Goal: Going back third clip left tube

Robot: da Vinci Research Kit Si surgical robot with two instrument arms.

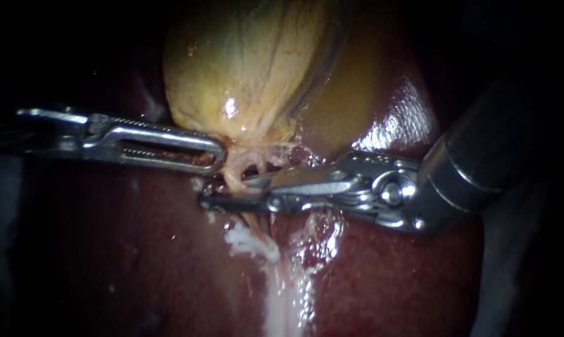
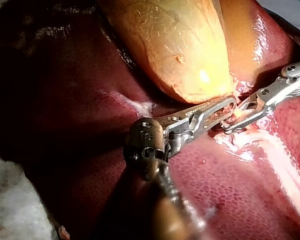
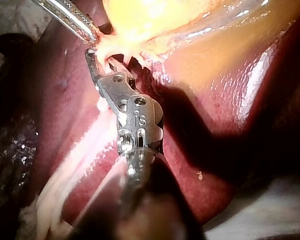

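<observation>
The liver [image 1: 138, 262] fills the field, dark red and wet, and the yellow gallbladder [image 1: 244, 68] lies on it in the upper middle. Below the narrow end of the gallbladder several pale strands run down over the liver. Lower on the same line sit white clips, and under them a pale band [image 1: 285, 299] continues down.

The left instrument [image 1: 214, 153] comes in flat from the left. Its slotted jaws lie together on the lower end of the gallbladder. In the right wrist view the yellow-white tissue is drawn to a point at its tip. This tip stands just beside the strands, on their left side.

The right instrument [image 1: 227, 192] comes from the upper right. Its thick dark shaft covers part of the liver there, and its metal wrist lies across the strands. Its jaws point to the left with a narrow gap between them, the lower jaw reaching further than the upper one.

The tube [image 1: 234, 176], the thickest and most left of the strands, goes down from the gallbladder and crosses this gap near the jaw tips. Whether both jaws touch it I cannot tell. I cannot make out any other clip on the tube; the jaws hide that part.
</observation>
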